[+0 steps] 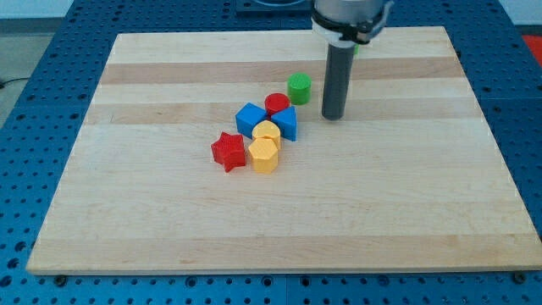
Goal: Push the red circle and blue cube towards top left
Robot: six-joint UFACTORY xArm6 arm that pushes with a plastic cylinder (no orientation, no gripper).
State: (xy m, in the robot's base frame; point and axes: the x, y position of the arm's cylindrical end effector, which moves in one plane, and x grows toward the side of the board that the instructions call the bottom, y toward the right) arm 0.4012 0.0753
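The red circle [276, 103] sits near the board's middle, touching the blue cube [250, 118] on its left and a second blue block [285, 123] just below it. My tip [332, 116] rests on the board to the right of this cluster, a short gap from the second blue block and the red circle. The rod rises straight up to the arm at the view's top.
A green block [298, 86] stands just left of the rod, above the red circle. Two yellow blocks [265, 146] lie below the blue ones. A red star [228, 152] sits at the cluster's lower left. The wooden board [127, 212] lies on a blue perforated table.
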